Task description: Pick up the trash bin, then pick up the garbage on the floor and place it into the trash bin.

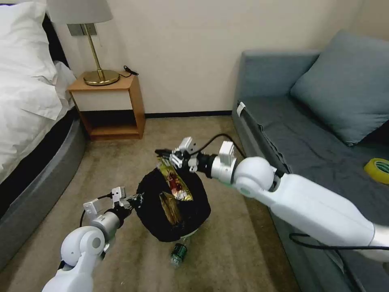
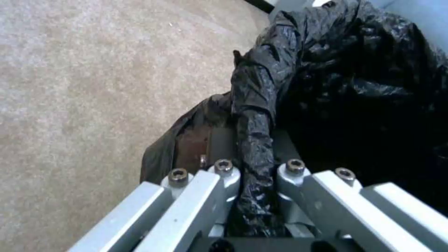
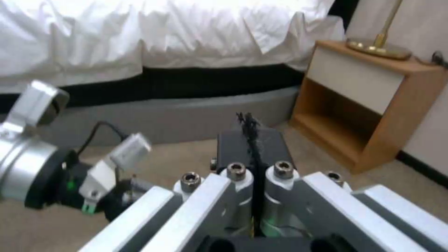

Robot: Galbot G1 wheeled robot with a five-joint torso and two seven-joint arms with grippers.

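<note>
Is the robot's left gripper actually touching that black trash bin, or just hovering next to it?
Touching. In the left wrist view the left gripper is shut on a fold of the trash bin's black bag, pinched between its fingers. The head view shows it at the rim too.

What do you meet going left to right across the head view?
White bedding → brass lamp on wooden nightstand → left gripper → black-bagged trash bin → right gripper → grey sofa → yellow tape roll.

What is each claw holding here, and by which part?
The left claw is shut on the trash bin, pinching the black liner at its rim. The right claw is shut on the top end of the snack wrapper, which hangs over the bin.
</note>
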